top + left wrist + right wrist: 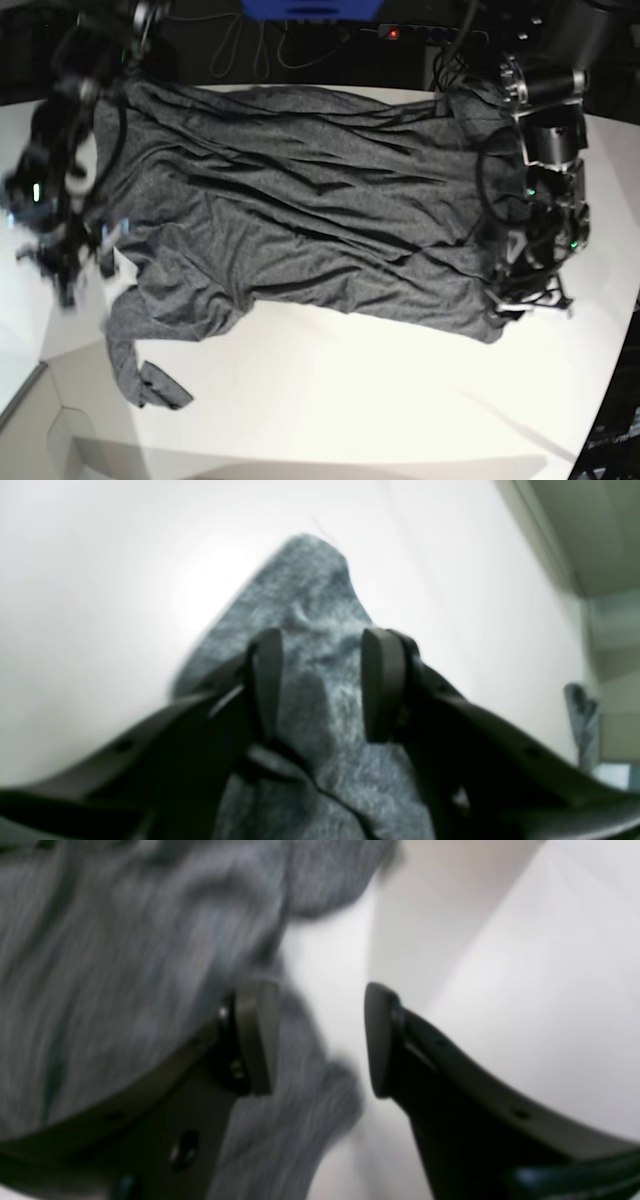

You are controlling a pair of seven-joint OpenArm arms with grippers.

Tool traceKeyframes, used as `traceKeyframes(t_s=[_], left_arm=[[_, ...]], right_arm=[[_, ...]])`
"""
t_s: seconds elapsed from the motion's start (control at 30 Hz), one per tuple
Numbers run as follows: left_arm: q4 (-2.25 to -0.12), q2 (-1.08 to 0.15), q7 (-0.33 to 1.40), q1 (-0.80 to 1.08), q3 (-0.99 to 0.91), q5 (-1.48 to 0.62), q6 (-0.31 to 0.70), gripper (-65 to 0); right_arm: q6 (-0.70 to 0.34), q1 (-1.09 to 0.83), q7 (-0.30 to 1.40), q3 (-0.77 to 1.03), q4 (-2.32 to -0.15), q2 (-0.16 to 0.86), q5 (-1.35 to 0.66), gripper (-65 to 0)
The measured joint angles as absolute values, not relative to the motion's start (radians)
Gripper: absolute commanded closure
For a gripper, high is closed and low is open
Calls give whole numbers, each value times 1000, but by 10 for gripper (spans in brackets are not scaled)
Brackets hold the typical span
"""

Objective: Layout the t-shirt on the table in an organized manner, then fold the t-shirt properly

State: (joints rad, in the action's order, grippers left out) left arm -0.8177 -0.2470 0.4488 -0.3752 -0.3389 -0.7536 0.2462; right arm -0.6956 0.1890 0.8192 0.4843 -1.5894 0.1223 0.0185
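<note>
While both jaws stand apart, t-shirt (320, 680) lies between left pair, beside right pair's gap

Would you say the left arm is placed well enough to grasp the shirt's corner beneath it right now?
Probably yes: the left gripper sits open astride the t-shirt corner, with only bare table around and nothing blocking it.

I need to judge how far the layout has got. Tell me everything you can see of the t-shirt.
The t-shirt is a heathered dark grey knit, plain, no print. It lies spread but heavily wrinkled across the white table, with one narrow part trailing, twisted, toward the near edge in the base view. The left gripper has open jaws straddling a corner of the cloth. The right gripper, also open, is at the shirt's opposite edge, one finger over the fabric.
</note>
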Motion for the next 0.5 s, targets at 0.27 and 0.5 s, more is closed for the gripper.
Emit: traceKeyframes(t_s=[0.27, 0.5], left_arm=[[-1166, -245, 468, -184, -339, -839, 241, -256], [-1357, -237, 476, 4, -337, -838, 243, -256]], right_arm=[[-650, 586, 519, 409, -895, 254, 49, -285], [-386, 765, 141, 376, -391, 317, 128, -321]])
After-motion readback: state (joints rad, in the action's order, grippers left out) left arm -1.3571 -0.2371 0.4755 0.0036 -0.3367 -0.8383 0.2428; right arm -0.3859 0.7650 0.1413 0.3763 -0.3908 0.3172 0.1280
